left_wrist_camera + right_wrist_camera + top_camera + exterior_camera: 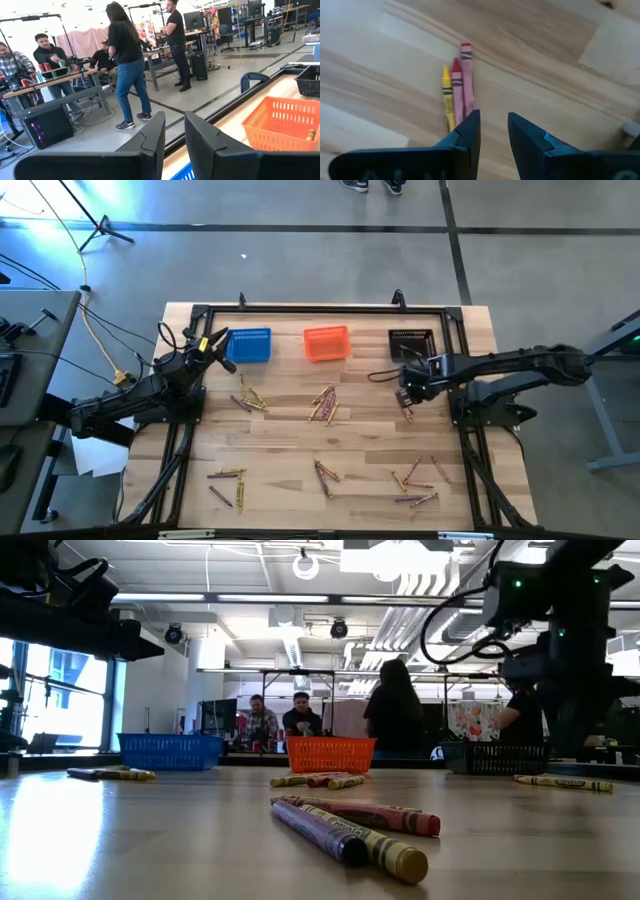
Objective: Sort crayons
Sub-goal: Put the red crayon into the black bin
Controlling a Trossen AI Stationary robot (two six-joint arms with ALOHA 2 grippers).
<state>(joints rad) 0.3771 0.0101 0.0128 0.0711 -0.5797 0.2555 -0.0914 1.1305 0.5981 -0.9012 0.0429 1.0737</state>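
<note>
Crayons lie flat on the wooden table in loose groups: near the blue basket (248, 400), mid-table (323, 404), and along the near edge (228, 480), (325, 475), (418, 480). My right gripper (493, 117) points down, open, above the table near the black basket. A yellow, a red and a pink crayon (456, 92) lie side by side just beside one of its fingers; nothing is between the fingers. My left gripper (174, 120) hangs level and open beside the blue basket (250, 345), holding nothing.
Blue, orange (326, 342) and black (412, 342) mesh baskets stand in a row along the far edge. A black frame borders the table. In the low view three crayons (350, 825) lie close to the camera. People stand and sit at benches beyond the table.
</note>
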